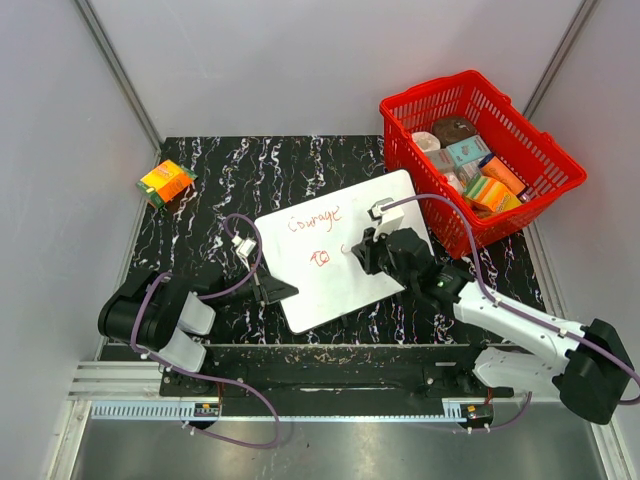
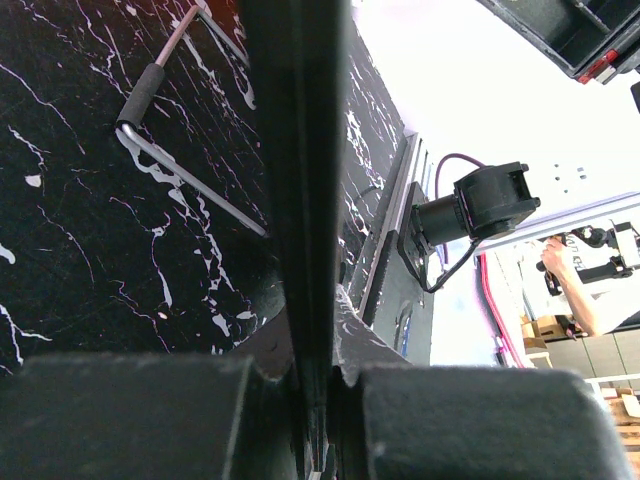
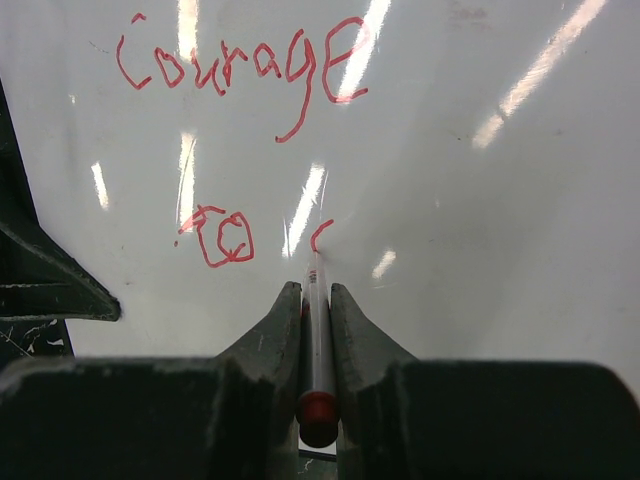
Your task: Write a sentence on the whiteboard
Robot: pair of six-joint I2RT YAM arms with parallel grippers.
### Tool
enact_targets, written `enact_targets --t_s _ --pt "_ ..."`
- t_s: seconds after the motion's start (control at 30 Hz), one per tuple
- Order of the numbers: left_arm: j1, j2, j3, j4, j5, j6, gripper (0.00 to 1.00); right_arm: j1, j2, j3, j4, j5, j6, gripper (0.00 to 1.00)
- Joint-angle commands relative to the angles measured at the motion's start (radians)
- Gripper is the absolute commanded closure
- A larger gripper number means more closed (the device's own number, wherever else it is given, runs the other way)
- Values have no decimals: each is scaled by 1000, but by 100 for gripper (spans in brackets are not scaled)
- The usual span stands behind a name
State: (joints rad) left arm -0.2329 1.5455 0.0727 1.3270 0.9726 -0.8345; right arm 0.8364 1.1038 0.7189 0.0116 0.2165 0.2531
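The whiteboard (image 1: 345,205) lies tilted on the black marbled table. Red writing on it reads "courage" (image 1: 315,220) on one line and "to" (image 1: 320,257) below. My right gripper (image 1: 362,250) is shut on a red marker (image 3: 318,340), whose tip touches the whiteboard (image 3: 480,200) at a short curved stroke (image 3: 320,235) right of "to" (image 3: 225,238); "courage" (image 3: 240,65) is above. My left gripper (image 1: 270,290) is shut on the board's left edge, seen as a dark vertical strip (image 2: 300,200) between its jaws (image 2: 318,385).
A red basket (image 1: 405,150) full of packaged goods stands at the back right, close to the board's corner. An orange box (image 1: 166,183) lies at the table's left edge. The whiteboard's bent metal stand rests on the table near my left gripper.
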Motion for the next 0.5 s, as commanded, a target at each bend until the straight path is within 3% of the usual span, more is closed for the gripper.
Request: enact_targets --t_s 0.0,0.47 --pt "-6 -5 21 17 -81 98 100 -7 -18 -12 -53 12 5 100" --pt "-14 -5 19 12 -86 104 100 -7 -7 4 -27 124 23 100"
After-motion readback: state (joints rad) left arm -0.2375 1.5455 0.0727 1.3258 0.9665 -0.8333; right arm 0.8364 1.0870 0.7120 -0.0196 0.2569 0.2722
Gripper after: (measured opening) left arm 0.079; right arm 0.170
